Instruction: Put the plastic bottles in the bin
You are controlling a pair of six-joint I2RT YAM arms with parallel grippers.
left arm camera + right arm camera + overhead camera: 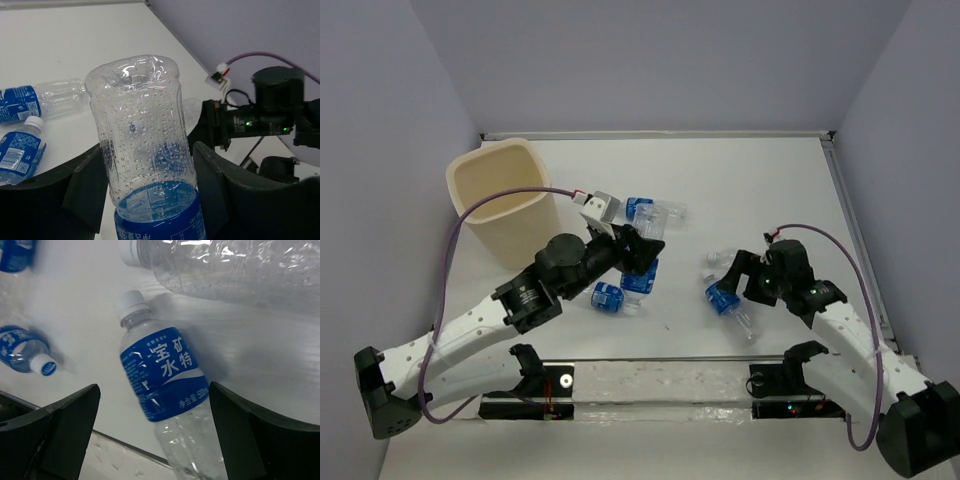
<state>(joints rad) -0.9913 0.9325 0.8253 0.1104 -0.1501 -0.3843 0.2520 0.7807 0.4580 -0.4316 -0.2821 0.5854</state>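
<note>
Top external tally: five plastic bottles [642, 278] can be counted, none of them in the bin; a sixth may be hidden under an arm.
Bench [770, 190]: white, carries everything.
Bin [505, 235]: cream, upright at the far left of the bench; the part of its inside that shows is bare.
Left claw [638, 252]: closed on the held bottle [145, 150], fingers [220, 185] against both its sides, base end pointing away from the wrist. It sits near the bin, to its right, not over it.
Right claw [154, 389]: spread wide and holding nothing. It straddles the labelled bottle [160, 375], which lies flat on the bench with the fingers clear of it.
Loose bottles: far bottle [658, 212] beyond the left claw; near bottle [608, 297] toward the bases; clear bottle [718, 258] just beside the right claw.
Done: nothing binned, by my reckoning.
Left: carry over and drop the held bottle, then grasp and bin the other four.
</note>
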